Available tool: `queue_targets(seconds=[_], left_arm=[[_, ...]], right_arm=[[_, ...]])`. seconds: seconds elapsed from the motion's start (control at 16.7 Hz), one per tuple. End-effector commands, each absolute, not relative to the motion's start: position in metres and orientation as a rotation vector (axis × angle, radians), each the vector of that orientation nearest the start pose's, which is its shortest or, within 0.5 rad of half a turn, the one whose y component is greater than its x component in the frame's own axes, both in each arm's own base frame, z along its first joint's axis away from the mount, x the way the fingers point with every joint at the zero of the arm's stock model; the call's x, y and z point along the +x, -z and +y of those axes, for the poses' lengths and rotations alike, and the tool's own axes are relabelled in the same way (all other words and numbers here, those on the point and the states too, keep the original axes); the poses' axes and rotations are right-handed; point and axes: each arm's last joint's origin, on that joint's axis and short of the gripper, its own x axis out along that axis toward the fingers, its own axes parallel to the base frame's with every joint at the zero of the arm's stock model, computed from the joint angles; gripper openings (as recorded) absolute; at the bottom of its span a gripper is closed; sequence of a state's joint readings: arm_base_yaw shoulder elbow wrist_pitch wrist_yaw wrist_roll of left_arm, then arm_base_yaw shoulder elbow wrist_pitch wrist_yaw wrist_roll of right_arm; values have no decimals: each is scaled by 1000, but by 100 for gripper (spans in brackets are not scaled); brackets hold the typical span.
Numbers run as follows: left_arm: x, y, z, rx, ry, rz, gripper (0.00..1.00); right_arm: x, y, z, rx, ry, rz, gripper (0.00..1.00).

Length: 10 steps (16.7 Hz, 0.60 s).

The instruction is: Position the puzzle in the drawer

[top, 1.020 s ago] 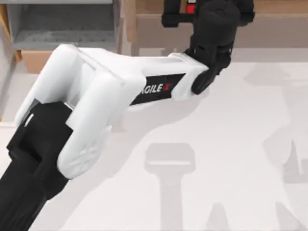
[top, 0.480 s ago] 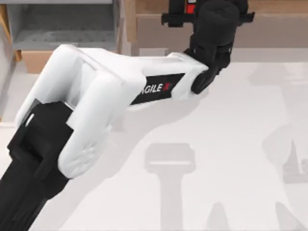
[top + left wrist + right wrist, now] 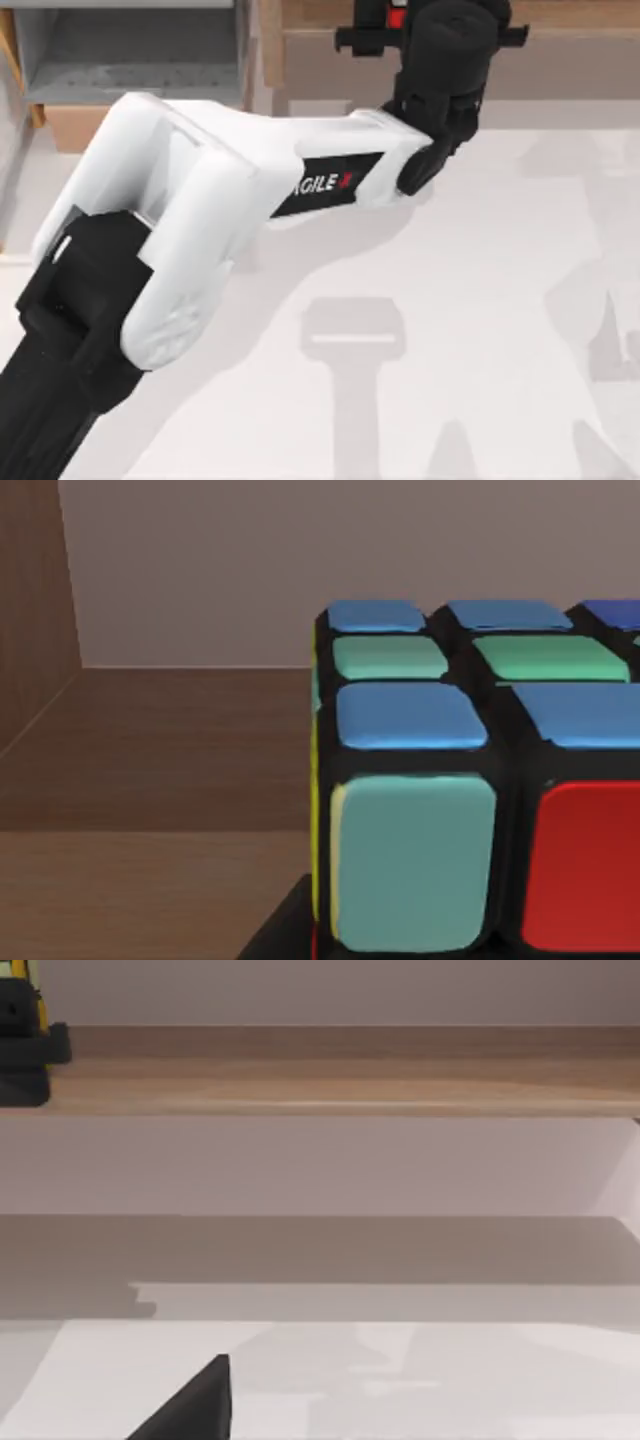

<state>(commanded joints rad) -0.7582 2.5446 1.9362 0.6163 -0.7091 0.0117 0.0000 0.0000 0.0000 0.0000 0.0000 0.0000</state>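
Top view. The white-and-black left arm (image 3: 200, 220) of the AgileX pair reaches across the table to the long wooden shelf (image 3: 560, 50) at the far edge. The left gripper (image 3: 385, 25) sits over that shelf, with a red tile of the small black-gridded puzzle cube (image 3: 397, 17) showing at its tips. Black finger parts flank the tile, so the jaws appear clamped on the cube, though the contact itself is hidden by the wrist. The box-shaped drawer with grey inner walls and floor (image 3: 130, 60) stands open well to the left of the jaws, on the left arm's own side. That offset decides the coming move: the cube most likely has to be carried leftward from the shelf to the drawer. A cube has no long axis, so its orientation matters little.

Left wrist view. The cube (image 3: 470, 780) lies close before the camera, with blue, green, teal and red tiles, over brown wood boards. This view does not show the drawer.

Right wrist view. The shelf (image 3: 340, 1070) runs across the wall, with the black left gripper (image 3: 25, 1045) at its far end. Whether the right jaws are apart or together cannot be told.
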Motion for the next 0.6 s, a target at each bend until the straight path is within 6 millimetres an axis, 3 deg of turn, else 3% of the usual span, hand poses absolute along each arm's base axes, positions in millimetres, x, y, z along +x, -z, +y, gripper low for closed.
queue_targets(seconds=[0.6], left_arm=[[431, -160, -374, -1, 24, -2, 0]], right_arm=[[106, -160, -1, 0, 0, 0, 100]])
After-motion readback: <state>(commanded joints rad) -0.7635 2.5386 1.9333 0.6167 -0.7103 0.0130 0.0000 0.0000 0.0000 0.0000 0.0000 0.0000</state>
